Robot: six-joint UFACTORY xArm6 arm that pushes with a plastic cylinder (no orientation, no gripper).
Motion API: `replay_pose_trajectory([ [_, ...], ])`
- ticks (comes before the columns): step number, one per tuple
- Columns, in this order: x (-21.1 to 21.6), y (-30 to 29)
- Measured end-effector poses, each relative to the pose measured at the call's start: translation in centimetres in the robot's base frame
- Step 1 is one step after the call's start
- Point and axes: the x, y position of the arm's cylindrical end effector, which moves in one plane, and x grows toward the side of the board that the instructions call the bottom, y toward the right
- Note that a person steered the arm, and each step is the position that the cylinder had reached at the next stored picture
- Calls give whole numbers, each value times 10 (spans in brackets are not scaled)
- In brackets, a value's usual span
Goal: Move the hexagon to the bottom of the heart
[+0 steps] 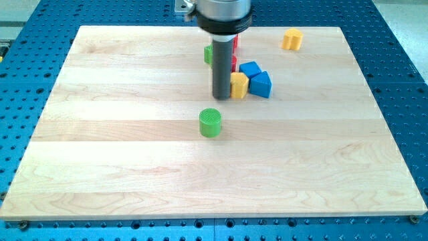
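A yellow block [239, 85], which looks like the hexagon, sits just above the board's middle. My tip [221, 98] is against its left side, touching or nearly so. A yellow heart-shaped block [291, 39] lies apart near the board's top edge, up and to the right. The rod and arm hide part of the blocks behind them.
Two blue blocks [250, 69] [261, 84] press against the yellow block's right and upper sides. Red blocks [234, 63] and a green block [208, 55] show partly behind the rod. A green cylinder [210, 123] stands below my tip. The wooden board [134, 167] lies on a blue perforated table.
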Motion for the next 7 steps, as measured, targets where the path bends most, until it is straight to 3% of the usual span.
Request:
replay_pose_trajectory([
  [3,-33,107],
  [5,-60,115],
  [6,-33,126],
  [7,-53,170],
])
